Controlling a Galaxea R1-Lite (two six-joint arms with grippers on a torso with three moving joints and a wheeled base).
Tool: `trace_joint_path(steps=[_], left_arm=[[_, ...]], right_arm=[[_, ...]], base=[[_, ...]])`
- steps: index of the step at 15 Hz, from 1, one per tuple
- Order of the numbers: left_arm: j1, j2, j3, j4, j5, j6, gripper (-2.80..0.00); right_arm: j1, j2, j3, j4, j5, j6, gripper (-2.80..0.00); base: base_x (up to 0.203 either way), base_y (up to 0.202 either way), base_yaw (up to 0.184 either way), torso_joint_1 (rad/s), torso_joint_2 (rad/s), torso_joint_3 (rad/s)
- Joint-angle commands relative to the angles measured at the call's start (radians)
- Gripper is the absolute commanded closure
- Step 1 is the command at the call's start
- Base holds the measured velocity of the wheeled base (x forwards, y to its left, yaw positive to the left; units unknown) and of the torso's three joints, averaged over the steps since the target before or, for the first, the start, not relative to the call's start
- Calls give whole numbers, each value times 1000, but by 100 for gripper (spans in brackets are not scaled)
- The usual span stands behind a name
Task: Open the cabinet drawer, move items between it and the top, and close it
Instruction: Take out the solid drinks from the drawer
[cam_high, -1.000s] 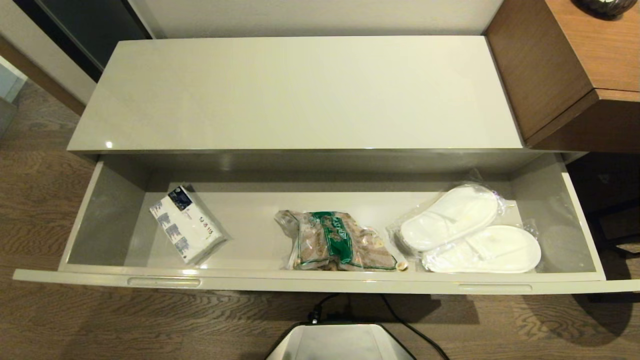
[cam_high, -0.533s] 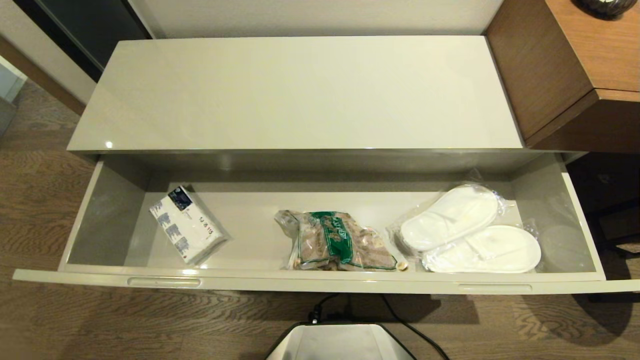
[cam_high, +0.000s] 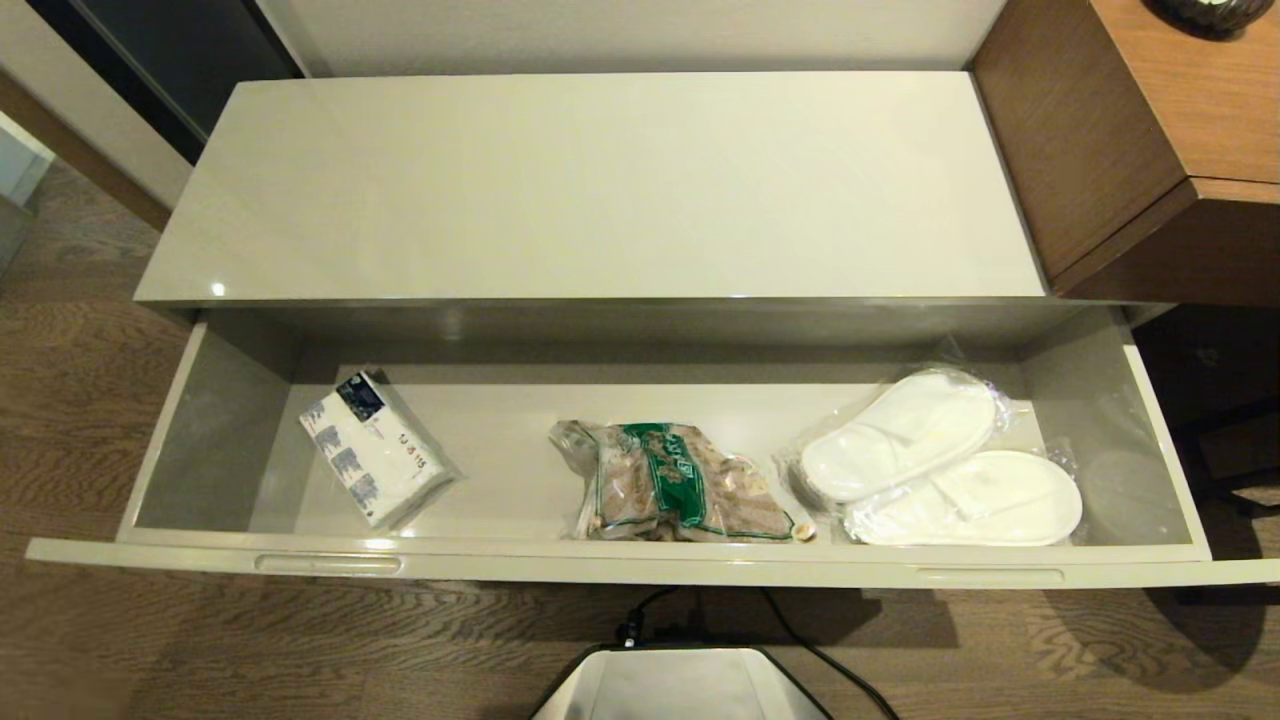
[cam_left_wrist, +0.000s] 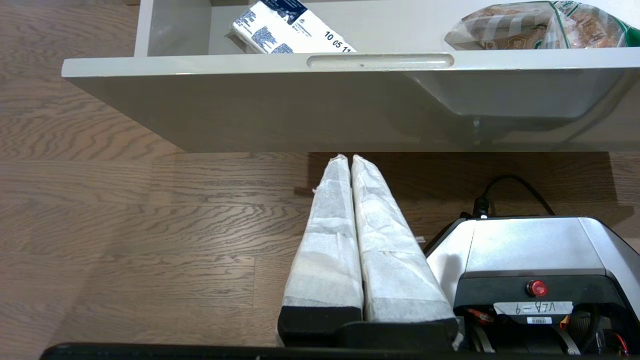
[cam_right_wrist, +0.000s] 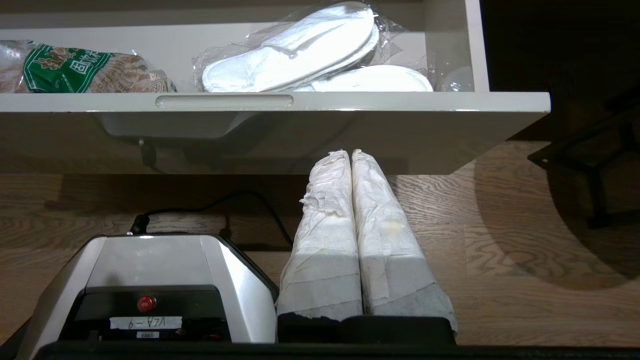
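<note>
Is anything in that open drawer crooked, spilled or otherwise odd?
Mostly tidy. One small pale piece lies loose on the cabinet drawer floor, beside the bag of brown pieces, seemingly outside it. The white tissue pack sits askew to the drawer walls. The wrapped slippers look undisturbed.

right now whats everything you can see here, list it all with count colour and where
cabinet drawer: one, beige-grey, pulled open
top: one, cream-white, bare, above the drawer
bag of brown pieces: one, clear with green band, drawer middle
tissue pack: one, white and blue, drawer left
slippers: one pair, white, in clear wrap, drawer right
wooden cabinet: one, brown, far right
robot base: one, silver, on the floor
left gripper: shut, below the drawer front
right gripper: shut, below the drawer front
</note>
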Motion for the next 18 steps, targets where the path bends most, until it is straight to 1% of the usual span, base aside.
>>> trace_joint_path(steps=[1,5,11,12,18], left_arm=[[0,1,0,0,0,1,0],[0,1,0,0,0,1,0],[0,2,-2,1,-5,30,0],[0,1,0,1,-5,22,0],[0,3,-2,3,-5,27,0]], right_arm=[[0,-13,3,0,-1,0,0],[0,-13,3,0,0,0,0],[0,-13,3,0,-1,0,0],[0,-13,3,0,0,0,0],[0,-13,3,0,-1,0,0]], base=[[0,0,0,0,0,0],[0,0,0,0,0,0],[0,0,0,0,0,0],[0,0,0,0,0,0],[0,0,0,0,0,0]])
